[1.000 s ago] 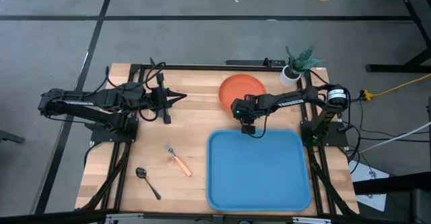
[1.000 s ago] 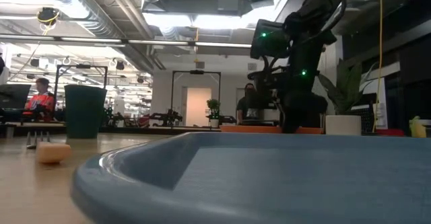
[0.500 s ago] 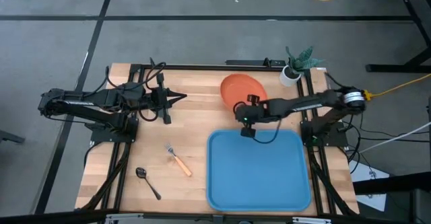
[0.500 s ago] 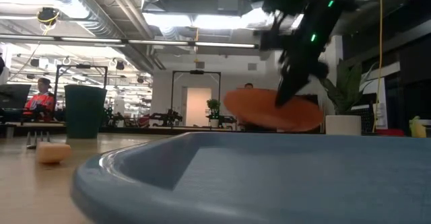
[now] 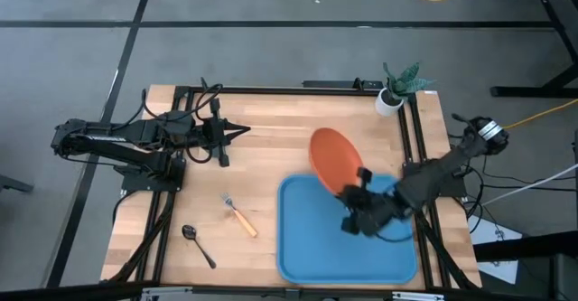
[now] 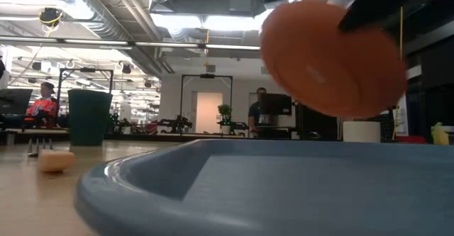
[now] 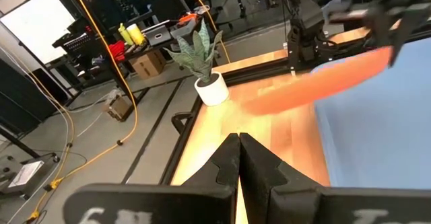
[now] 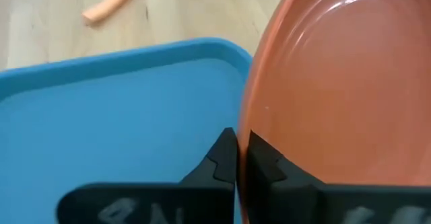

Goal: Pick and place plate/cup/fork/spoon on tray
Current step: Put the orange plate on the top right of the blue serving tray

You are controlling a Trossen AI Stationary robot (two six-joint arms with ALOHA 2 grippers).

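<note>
Orange plate (image 5: 333, 159) held tilted in the air over the far left corner of the blue tray (image 5: 307, 247), gripped at its rim by the right gripper (image 5: 350, 192), fingers (image 8: 225, 158) pinched narrow on the edge in the right wrist view. Plate clear of the tray floor in the low view (image 6: 330, 57), its upper right edge cut across by the dark right gripper. Underside of the plate seen blurred from the left wrist view (image 7: 316, 83), beside the white pot with a green plant (image 7: 202, 66).

Left gripper (image 5: 237, 130) parked over the far left of the tabletop (image 5: 262, 165), well apart from everything, fingers (image 7: 229, 163) pressed together and holding nothing.

Fork (image 5: 239, 215) with orange handle lying on the bare wood left of the tray; only its handle end caught in the right wrist view (image 8: 111, 5). Dark spoon (image 5: 198, 245) nearer the front left corner, apart from the fork. Cup (image 6: 89, 117) plain only in the low view, standing on the tabletop at far left; hidden under the left arm from above. Person (image 6: 44, 101) in the room beyond, too small to make out.
</note>
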